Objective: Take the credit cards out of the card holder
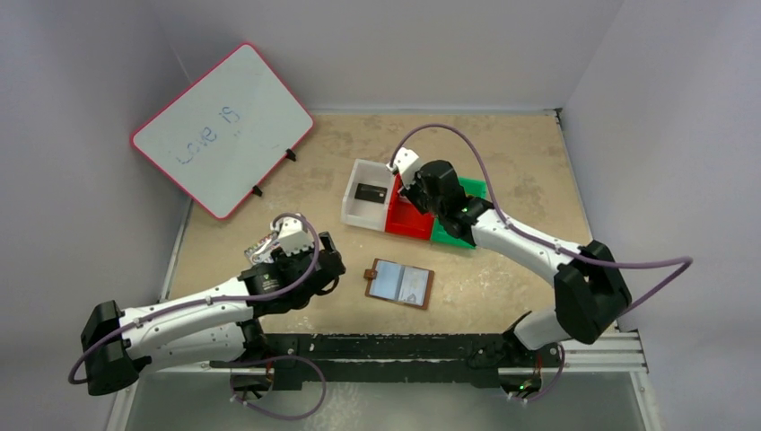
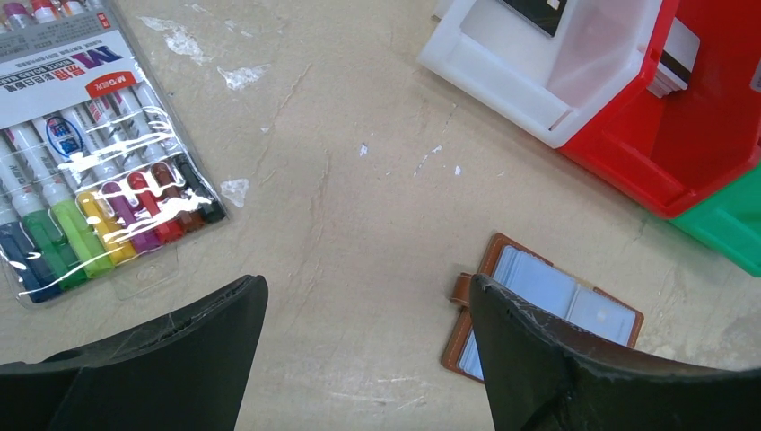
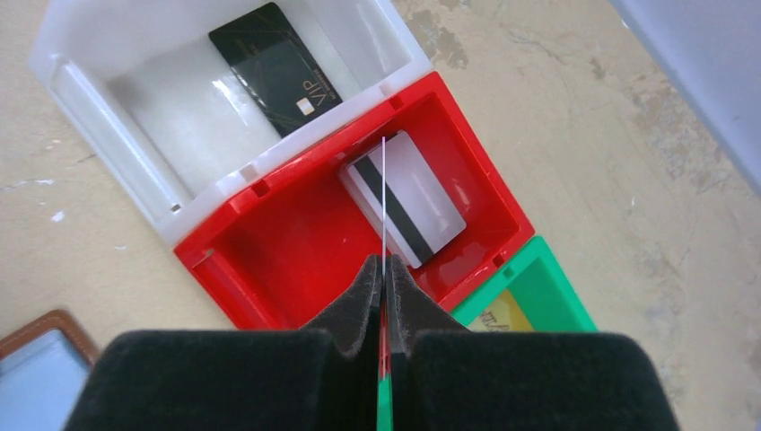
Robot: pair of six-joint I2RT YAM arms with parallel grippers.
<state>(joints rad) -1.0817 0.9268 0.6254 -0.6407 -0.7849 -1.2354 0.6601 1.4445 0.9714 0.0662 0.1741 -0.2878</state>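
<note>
Desk: Where's the wallet (image 1: 400, 284)?

Me: Lower middle of the overhead view. It lies open and flat on the table (image 1: 502, 153) with the sleeves up, so the pockets can be reached from above. On my left wrist view it sits at the lower right, partly hidden behind one finger.

Desk: And your left gripper (image 2: 368, 287)?

Me: Spread wide and holding nothing, hanging over bare table just left of the wallet. I judge that a handy spot for pinning the wallet down if another card has to come out.

Desk: The cards?

Me: On the right wrist view the black card (image 3: 276, 67) lies flat in the white bin (image 3: 99, 117) at the upper left. The grey card (image 3: 415, 202) with the dark stripe is on top of a stack in the red bin (image 3: 269, 251) at centre. The gold card (image 3: 507, 314) shows in the green bin (image 3: 556, 287) at the lower right. That's cards in each bin — it looks like sorting.

Desk: Right gripper (image 3: 384, 265)?

Me: Fingers pressed together over the red bin. A hair-thin pale line runs straight up from the tips — maybe a card seen edge-on, but I cannot tell.

Desk: Anything left in the wallet?

Me: The sleeves look bluish and shiny, and I can't make out a card in them.
</note>
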